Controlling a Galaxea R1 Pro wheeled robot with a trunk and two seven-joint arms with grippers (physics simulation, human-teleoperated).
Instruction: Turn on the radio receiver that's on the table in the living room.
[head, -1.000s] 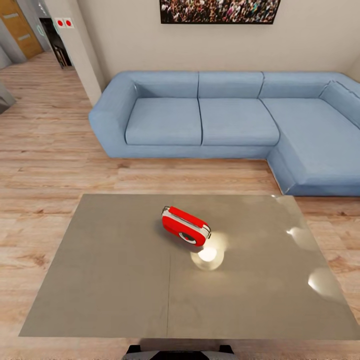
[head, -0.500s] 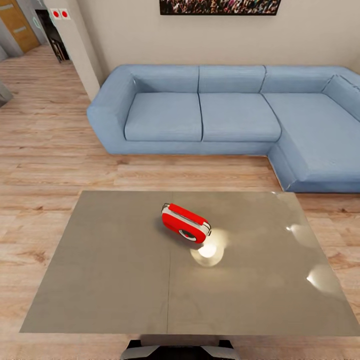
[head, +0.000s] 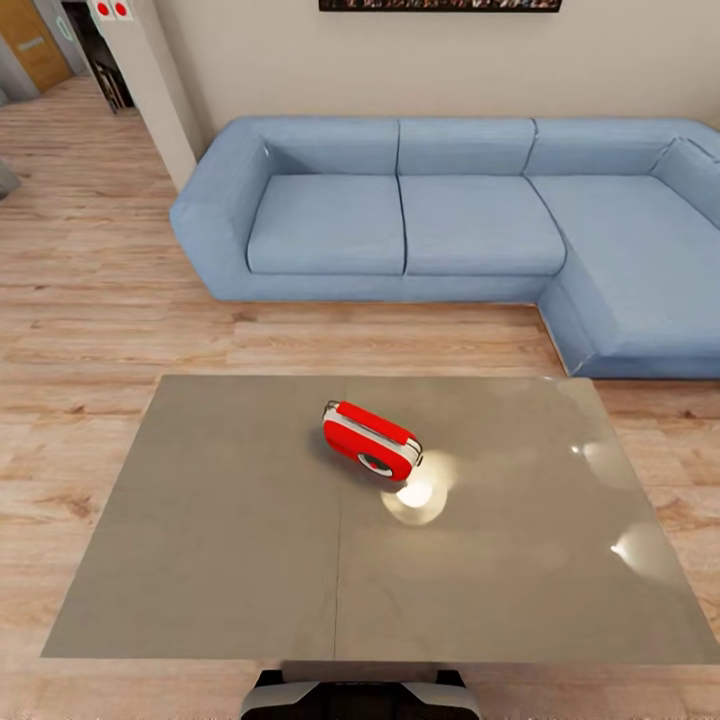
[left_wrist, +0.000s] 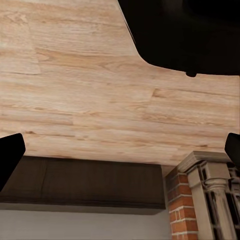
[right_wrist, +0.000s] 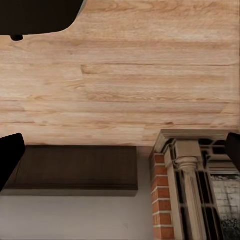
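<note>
The red radio receiver (head: 372, 452) lies tilted on the middle of the low grey-brown table (head: 200, 540), its round dark dial facing me and its silver trim along the top. A bright light glare sits on the tabletop just beside it. In the left wrist view, my left gripper (left_wrist: 120, 152) is open, its dark fingertips (left_wrist: 10, 156) far apart over wood floor. My right gripper (right_wrist: 120, 150) is likewise open with nothing between its fingertips (right_wrist: 10, 156). Both point away from the table.
A blue L-shaped sofa (head: 400, 210) stands beyond the table, with a strip of plank floor (head: 380, 340) between them. A white pillar (head: 150, 80) is at the back left. My base (head: 360, 695) is just short of the table's near edge. Brick pillars (right_wrist: 167, 200) show in the wrist views.
The whole head view has shifted, so the camera moved: the sofa and table sit slightly higher and closer. The radio keeps its place on the table.
</note>
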